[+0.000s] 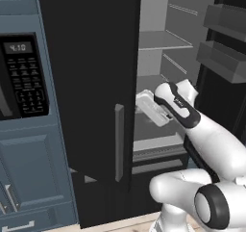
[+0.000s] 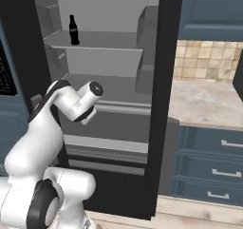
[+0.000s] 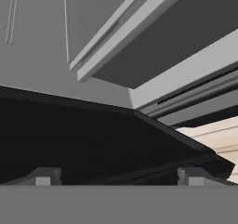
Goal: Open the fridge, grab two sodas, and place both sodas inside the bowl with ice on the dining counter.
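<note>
- Gripper (image 3: 116, 179) spread wide, holding nothing, reaching into the fridge (image 1: 91, 82).
- Right door swung open, left door partly open.
- Sodas not yet grabbed; bowl delivery left.

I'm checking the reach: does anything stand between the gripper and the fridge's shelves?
No: a black fridge panel lies close ahead of the open gripper, but not between it and the grey shelves; the right door stands open.

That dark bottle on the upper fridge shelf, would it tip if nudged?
Probably. The dark bottle stands upright, tall and narrow on a small base, so a high push likely topples it. Once down, its round body may roll along the shelf.
</note>
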